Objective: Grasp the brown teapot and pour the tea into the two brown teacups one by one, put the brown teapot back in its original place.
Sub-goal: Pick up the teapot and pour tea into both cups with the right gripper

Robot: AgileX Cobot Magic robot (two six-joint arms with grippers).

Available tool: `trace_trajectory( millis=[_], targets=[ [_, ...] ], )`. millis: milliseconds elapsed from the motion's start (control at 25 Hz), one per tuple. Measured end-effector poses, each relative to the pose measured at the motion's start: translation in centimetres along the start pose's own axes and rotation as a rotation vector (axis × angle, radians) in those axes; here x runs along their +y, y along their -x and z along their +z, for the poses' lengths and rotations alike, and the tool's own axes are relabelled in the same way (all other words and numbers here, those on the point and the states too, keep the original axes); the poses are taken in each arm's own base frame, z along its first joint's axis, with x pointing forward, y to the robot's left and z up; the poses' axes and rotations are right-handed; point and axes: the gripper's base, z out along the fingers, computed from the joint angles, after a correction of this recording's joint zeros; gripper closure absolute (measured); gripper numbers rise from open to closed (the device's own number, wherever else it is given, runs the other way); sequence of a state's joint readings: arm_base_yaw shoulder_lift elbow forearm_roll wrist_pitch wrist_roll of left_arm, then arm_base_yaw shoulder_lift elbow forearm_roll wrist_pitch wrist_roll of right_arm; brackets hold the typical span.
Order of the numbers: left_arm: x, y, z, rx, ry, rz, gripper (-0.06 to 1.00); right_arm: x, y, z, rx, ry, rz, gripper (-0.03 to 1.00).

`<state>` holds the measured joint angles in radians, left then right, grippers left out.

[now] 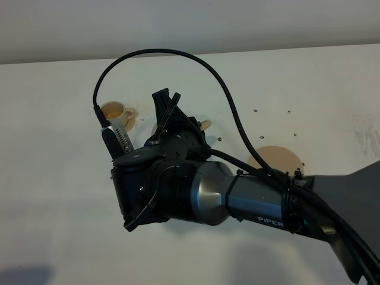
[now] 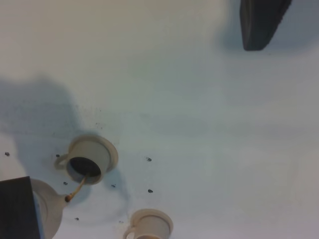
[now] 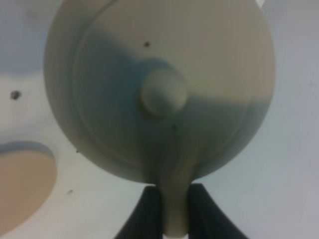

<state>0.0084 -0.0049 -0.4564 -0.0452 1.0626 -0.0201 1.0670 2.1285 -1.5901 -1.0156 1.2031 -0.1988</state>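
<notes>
Right jaws clamped on brown teapot (image 3: pixel 159 89) handle; behind them, arm (image 1: pixel 249 199) half hides the large saucer (image 1: pixel 279 155); left jaws' state cannot be told.

A: How is the right arm (image 1: pixel 237 196) finished?
B: A silver-grey metal link is seen, marked "PiPER" (image 1: pixel 267 219) in white and joined to a black wrist housing (image 1: pixel 154 184).
A: And the wiring?
B: A black cable (image 1: pixel 178 52) is looped above and strapped to the link by black bands. A ribbed grey camera (image 1: pixel 119 138) is mounted, and black tapered fingers (image 3: pixel 148 214) are fitted.
</notes>
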Motion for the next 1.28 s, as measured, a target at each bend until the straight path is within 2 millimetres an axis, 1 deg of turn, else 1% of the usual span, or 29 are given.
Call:
trace_trajectory(
  millis=[480,600,680,880,1000,1160,1280],
  targets=[
    [0.0,0.0,0.0,0.0,0.0,0.0,0.4,0.6,0.0,0.4,-0.017,0.093,0.154,0.86],
    [0.0,0.0,0.0,0.0,0.0,0.0,0.4,0.4,-0.5,0.7,-0.014,0.13,0.23,0.86],
    [0.0,0.0,0.0,0.0,0.0,0.0,0.4,0.0,-1.1,0.6,-0.008,0.146,0.293,0.86],
    [0.0,0.0,0.0,0.0,0.0,0.0,0.4,-1.6,-3.7,-1.1,-0.032,0.236,0.5,0.86],
    [0.0,0.0,0.0,0.0,0.0,0.0,0.4,-2.2,-5.0,-2.3,-0.062,0.321,0.597,0.86],
    [0.0,0.0,0.0,0.0,0.0,0.0,0.4,-2.4,-6.0,-3.5,-0.1,0.431,0.68,0.86],
    [0.0,0.0,0.0,0.0,0.0,0.0,0.4,-2.1,-5.8,-4.0,-0.126,0.517,0.713,0.86]
  ],
)
